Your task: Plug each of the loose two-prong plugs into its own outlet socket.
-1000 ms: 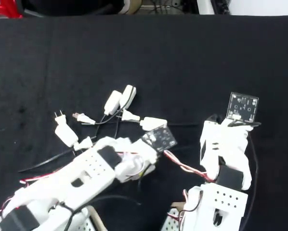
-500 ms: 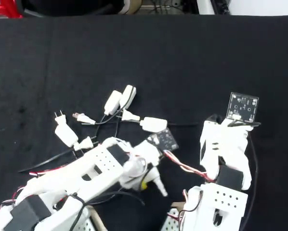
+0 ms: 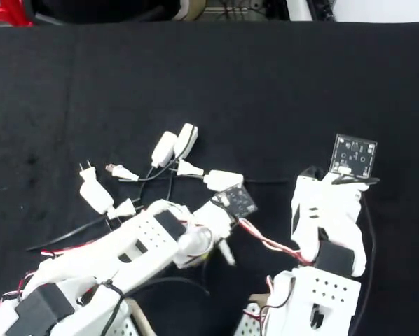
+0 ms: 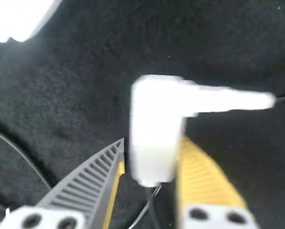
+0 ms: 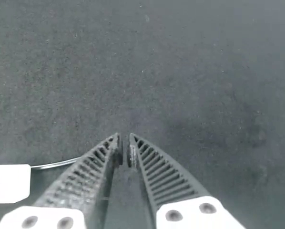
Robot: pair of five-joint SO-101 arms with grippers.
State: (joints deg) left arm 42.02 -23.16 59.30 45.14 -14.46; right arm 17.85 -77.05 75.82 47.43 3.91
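Nearest the arms' bases, the left hand (image 4: 154, 143) is seen closing on a white plug (image 4: 157, 119), whose angled body stands between the grey and yellow fingers while its cord end juts out sideways. In the high view this plug (image 3: 227, 253) is at the left fingers, down at the black table (image 3: 265, 84). The right hand (image 5: 123, 140) is closed on nothing above bare cloth, well apart from the plug. The step in hand is judged to be the grasping of one plug at the table. The prongs would next have to be turned to face a socket opening and lined up before being pressed in, and the socket may need to be steadied by the idle hand. Just beyond the left wrist lies a white block (image 3: 222, 180), then two rounded white bodies (image 3: 174, 145) joined by dark cords (image 3: 169, 187). These are taken to be sockets, and two slots can be made out on the white block. A loose two-prong plug (image 3: 92, 185) lies to their side. No brand, label or writing can be read anywhere.
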